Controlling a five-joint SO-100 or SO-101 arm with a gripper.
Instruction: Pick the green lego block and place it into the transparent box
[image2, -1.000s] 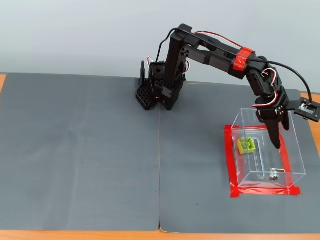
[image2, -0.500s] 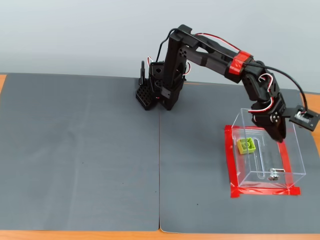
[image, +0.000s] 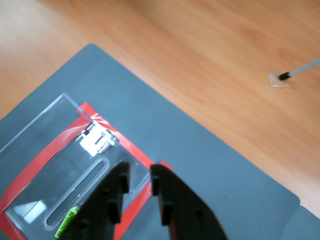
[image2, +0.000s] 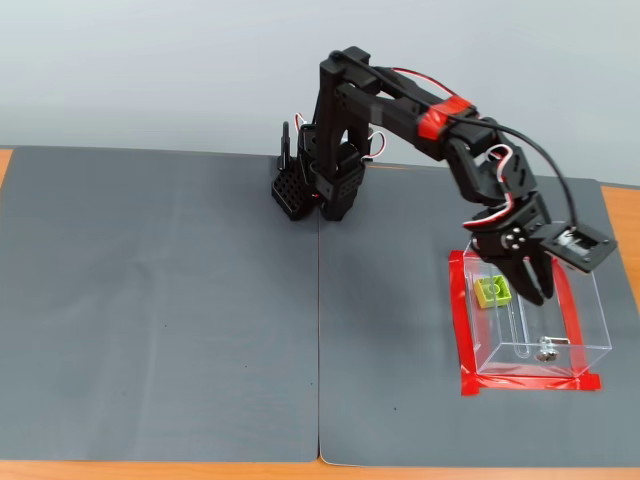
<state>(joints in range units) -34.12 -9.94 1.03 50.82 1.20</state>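
Retreat under way: black two-finger gripper (image2: 533, 289) swung leftward and lifted since a second ago, now above the open top of the clear plastic rectangular box edged with red tape (image2: 590, 300), fingers slightly parted and empty. Small lime-green 2x2 lego brick (image2: 493, 290) unmoved, resting studs-down on the box floor near its far-left corner; only a green sliver (image: 64, 225) in the wrist view. Placement judged finished. Square in plan, so no real long axis; sides slightly skewed to the box walls.
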